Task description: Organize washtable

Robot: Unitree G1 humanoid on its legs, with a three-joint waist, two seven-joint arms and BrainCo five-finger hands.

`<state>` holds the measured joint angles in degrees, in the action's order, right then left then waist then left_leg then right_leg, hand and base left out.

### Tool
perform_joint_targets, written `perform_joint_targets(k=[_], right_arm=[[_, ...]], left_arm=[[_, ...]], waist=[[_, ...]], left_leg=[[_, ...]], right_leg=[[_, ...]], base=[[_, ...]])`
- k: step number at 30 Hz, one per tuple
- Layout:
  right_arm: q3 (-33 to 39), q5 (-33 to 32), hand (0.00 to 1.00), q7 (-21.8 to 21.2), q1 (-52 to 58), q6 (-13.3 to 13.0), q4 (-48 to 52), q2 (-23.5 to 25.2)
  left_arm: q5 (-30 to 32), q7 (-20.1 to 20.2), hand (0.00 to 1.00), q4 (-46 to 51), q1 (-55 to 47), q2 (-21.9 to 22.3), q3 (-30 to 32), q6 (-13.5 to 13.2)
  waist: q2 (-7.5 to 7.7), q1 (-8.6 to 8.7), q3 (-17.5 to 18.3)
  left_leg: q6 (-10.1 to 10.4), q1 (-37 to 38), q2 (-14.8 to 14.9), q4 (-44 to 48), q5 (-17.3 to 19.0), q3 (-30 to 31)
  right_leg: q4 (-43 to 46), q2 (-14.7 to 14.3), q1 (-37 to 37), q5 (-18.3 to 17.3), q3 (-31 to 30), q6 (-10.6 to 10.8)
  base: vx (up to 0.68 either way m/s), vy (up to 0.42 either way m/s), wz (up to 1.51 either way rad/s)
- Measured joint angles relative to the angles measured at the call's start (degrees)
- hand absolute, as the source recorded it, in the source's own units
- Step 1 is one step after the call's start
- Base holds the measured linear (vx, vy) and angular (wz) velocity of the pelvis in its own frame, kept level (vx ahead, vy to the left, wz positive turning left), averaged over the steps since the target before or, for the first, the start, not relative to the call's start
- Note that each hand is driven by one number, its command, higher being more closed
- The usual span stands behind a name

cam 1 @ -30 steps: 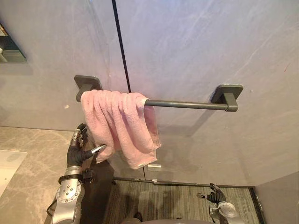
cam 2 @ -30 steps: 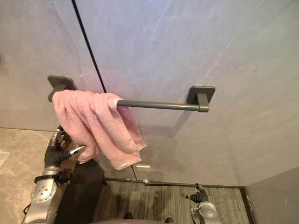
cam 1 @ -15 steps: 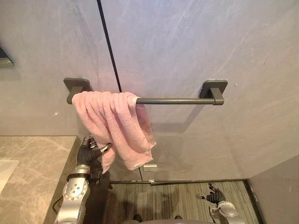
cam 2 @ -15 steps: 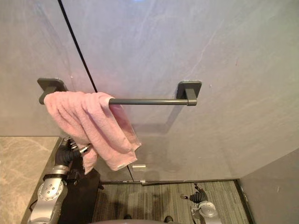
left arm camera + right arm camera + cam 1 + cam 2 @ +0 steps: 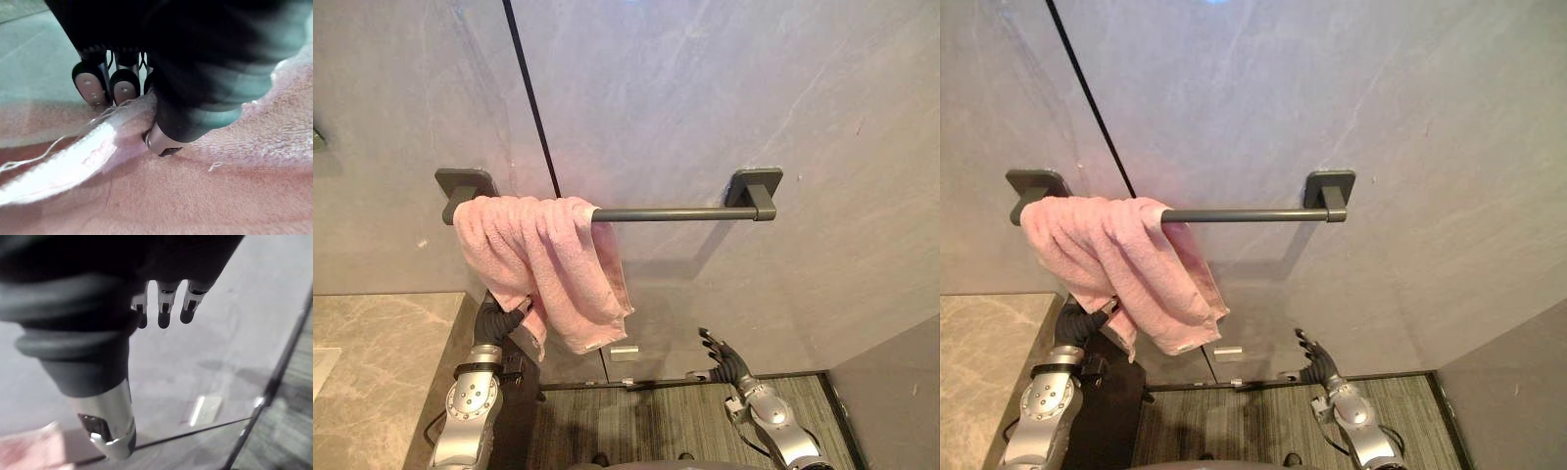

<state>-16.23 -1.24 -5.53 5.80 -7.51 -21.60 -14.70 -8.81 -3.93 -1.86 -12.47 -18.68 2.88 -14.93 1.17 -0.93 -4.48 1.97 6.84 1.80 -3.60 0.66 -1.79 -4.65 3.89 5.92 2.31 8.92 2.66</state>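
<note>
A pink towel (image 5: 543, 262) hangs bunched over the left end of a dark grey towel bar (image 5: 666, 212) on the grey wall. My left hand (image 5: 499, 321) reaches up under the towel's lower left edge, its fingers curled and pinching the cloth (image 5: 98, 147) against the thumb. My right hand (image 5: 722, 358) is raised low at the right, well below the bar, with its fingers (image 5: 161, 308) straight and nothing in it.
A marble countertop (image 5: 372, 362) lies at the lower left, beside my left arm. A dark vertical seam (image 5: 533, 108) runs down the wall behind the towel. A small white wall plate (image 5: 625, 352) sits just above the striped floor (image 5: 646, 426).
The camera shifted. My left hand moved to the towel's lower edge and closed on the cloth. My right hand lifted and moved left, nearer the wall.
</note>
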Motion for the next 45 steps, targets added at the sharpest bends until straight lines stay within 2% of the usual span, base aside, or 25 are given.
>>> perform_joint_targets(k=[4,7,13,18,24,32,35,36,45], right_arm=[[-5.21,-2.79,0.0,-3.78,0.04,-1.1,8.58,-4.2],[-8.69,-7.3,0.0,-7.19,-0.04,-1.19,14.63,-8.32],[-9.42,-11.83,0.0,-8.4,-2.84,-1.39,20.41,-10.39],[-9.6,-13.38,0.0,-6.48,-8.02,-3.45,20.94,-8.22],[-9.61,-11.59,0.0,-2.95,-10.13,-3.47,20.9,-5.48],[-9.87,-10.03,0.0,-1.65,-13.99,-3.47,19.54,-1.55],[-12.02,-9.52,0.0,-0.92,-16.34,-3.42,17.38,-0.32],[-12.67,-9.39,1.0,-0.78,-17.21,-3.42,16.69,-0.03],[-15.86,-9.3,1.0,-0.18,-21.46,-3.26,11.09,2.64]], left_arm=[[0.02,0.08,1.0,0.0,-0.13,0.04,-1.25,-0.06],[0.0,0.09,1.0,0.01,-0.12,0.02,-1.5,-0.4],[0.01,0.11,1.0,1.23,-0.13,0.03,-2.7,-0.67],[0.0,-0.24,1.0,2.44,-0.13,1.79,-2.69,-0.77],[-0.01,-1.39,1.0,3.89,-0.23,4.66,-2.67,-1.25],[-0.08,-1.39,1.0,4.01,-0.63,6.56,-2.48,-1.26],[-0.14,-1.35,1.0,4.08,-0.66,6.81,-2.47,-1.27],[-0.19,-1.36,1.0,4.07,-0.71,6.81,-2.45,-1.27],[-0.75,-1.28,1.0,4.05,-1.31,6.75,-2.83,-1.29]], waist=[[0.02,-0.14,0.01],[0.14,-0.07,0.06],[0.15,-0.08,0.07],[0.15,-0.26,0.07],[0.12,-1.52,0.08],[0.12,-1.58,0.12],[0.1,-1.72,0.14],[0.11,-1.75,0.15],[0.65,-3.21,0.62]], left_leg=[[0.33,0.0,0.32,0.01,0.29,-0.8],[0.0,0.0,0.34,0.48,0.43,-1.37],[-0.1,0.11,0.09,0.48,0.53,-1.55],[-0.11,0.15,0.09,0.45,0.53,-1.55],[-0.12,0.13,0.02,0.4,0.5,-1.21],[-0.21,0.3,-0.2,-0.63,-0.28,0.33],[-0.17,0.8,-0.19,-1.69,-0.91,0.43],[-0.19,0.74,-0.2,-1.75,-0.97,0.61],[-0.11,-0.3,-0.1,-1.27,-1.02,2.09]], right_leg=[[0.41,0.0,-0.26,-0.03,-1.02,0.02],[0.52,0.0,-0.3,-0.01,-1.54,0.02],[0.66,-0.07,-0.3,-0.04,-1.61,0.05],[0.7,-0.09,-0.28,-0.04,-1.59,0.05],[0.73,-0.01,-0.15,-0.08,-1.22,0.09],[1.55,0.26,-0.12,-0.66,0.26,0.24],[1.55,0.24,-0.07,-0.67,0.41,0.25],[1.55,0.25,-0.07,-0.68,0.57,0.25],[1.52,0.18,-0.17,-0.78,1.53,0.18]], base=[[-0.04,-0.008,-0.11],[-0.02,0.0,-0.09],[0.0,0.001,-0.01],[-0.01,-0.004,0.0],[-0.01,-0.003,0.02],[-0.03,-0.011,0.1],[-0.04,-0.016,0.03],[-0.04,-0.015,0.05],[-0.03,-0.015,0.08]])
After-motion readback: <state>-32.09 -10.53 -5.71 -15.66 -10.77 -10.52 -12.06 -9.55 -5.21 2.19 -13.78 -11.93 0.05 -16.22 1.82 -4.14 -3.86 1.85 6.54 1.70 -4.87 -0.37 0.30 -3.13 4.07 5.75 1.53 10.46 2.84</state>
